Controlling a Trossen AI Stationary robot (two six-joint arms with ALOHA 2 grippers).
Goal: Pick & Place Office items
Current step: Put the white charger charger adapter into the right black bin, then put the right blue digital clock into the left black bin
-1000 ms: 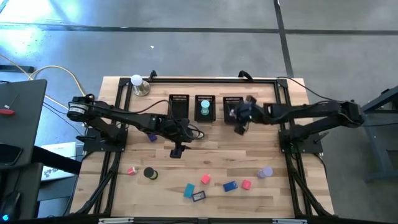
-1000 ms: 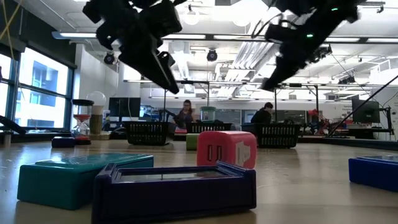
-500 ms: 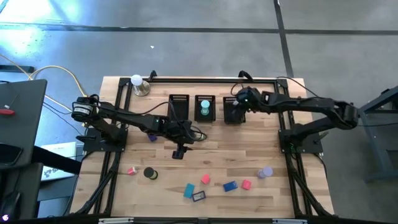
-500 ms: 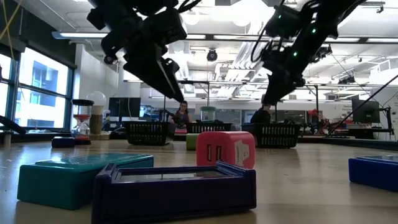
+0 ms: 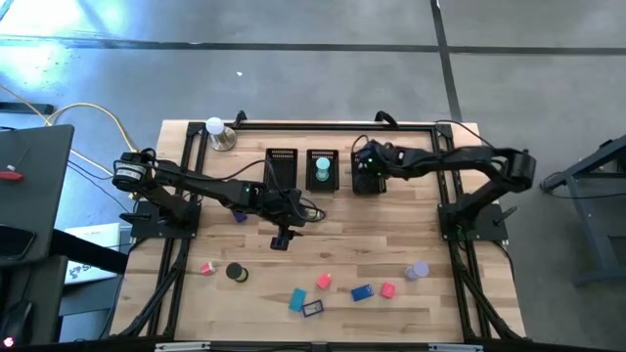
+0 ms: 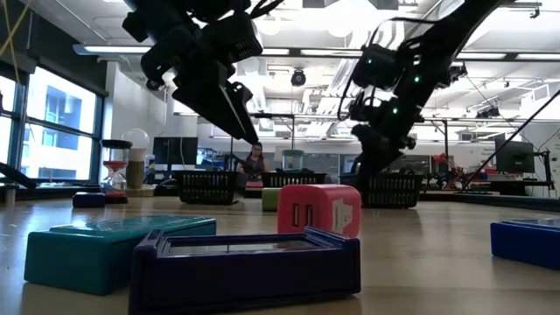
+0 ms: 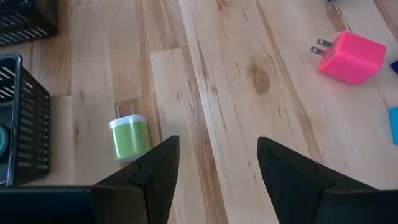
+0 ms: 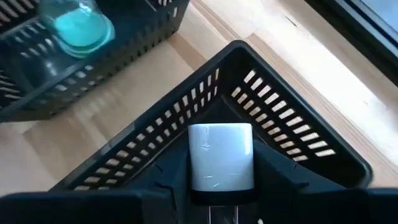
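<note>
While the counter carries most of the office items loose along its near edge, the right gripper hangs over the right mesh bin, clenched on a white charger block. To finish this step well, I judge it should lower the block inside the bin's walls before letting go, so the block cannot catch the rim. Beside that bin, the middle mesh bin holds a teal piece. Well apart from the right mesh bin, the left gripper hovers with fingers spread and empty, a green charger just beside it. Compared with a second ago, the right arm has folded back and brought its gripper over the bin; the left has barely shifted.
</note>
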